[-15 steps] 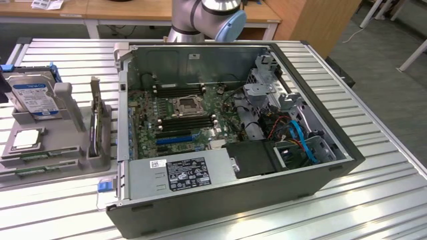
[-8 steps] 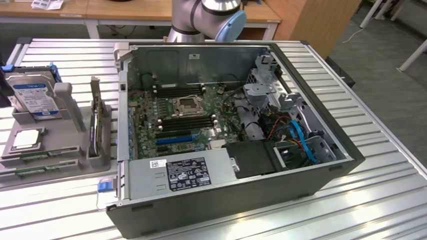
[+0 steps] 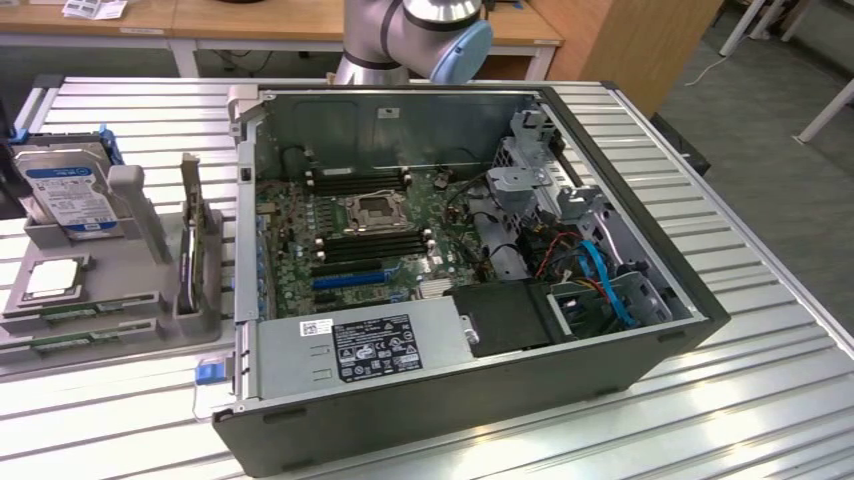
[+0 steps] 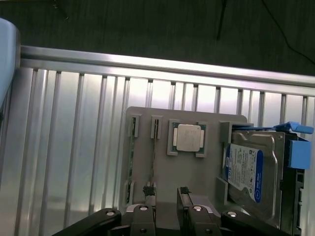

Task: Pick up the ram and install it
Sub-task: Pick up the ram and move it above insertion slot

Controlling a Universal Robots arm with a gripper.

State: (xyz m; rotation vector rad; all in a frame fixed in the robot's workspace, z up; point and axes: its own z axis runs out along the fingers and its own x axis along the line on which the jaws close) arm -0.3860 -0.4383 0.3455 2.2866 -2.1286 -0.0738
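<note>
Two green ram sticks (image 3: 83, 308) lie side by side in slots at the near end of a grey holder tray (image 3: 127, 275), at the exterior view's left. From the wrist camera the ram (image 4: 154, 152) appears edge-on, as thin strips in the tray (image 4: 197, 172). My gripper (image 4: 166, 195) hangs above the tray, open, with nothing between its fingers (image 4: 149, 196). One fingertip is close to the end of one ram stick. Black memory slots (image 3: 374, 240) flank the CPU socket on the motherboard inside the open computer case (image 3: 641, 360).
On the tray are also a silver CPU chip (image 4: 189, 137), a hard drive (image 4: 246, 172) with a blue bracket, and an upright card (image 3: 194, 250). The arm (image 3: 414, 35) rises behind the case. Everything rests on a slatted metal table (image 3: 747, 400).
</note>
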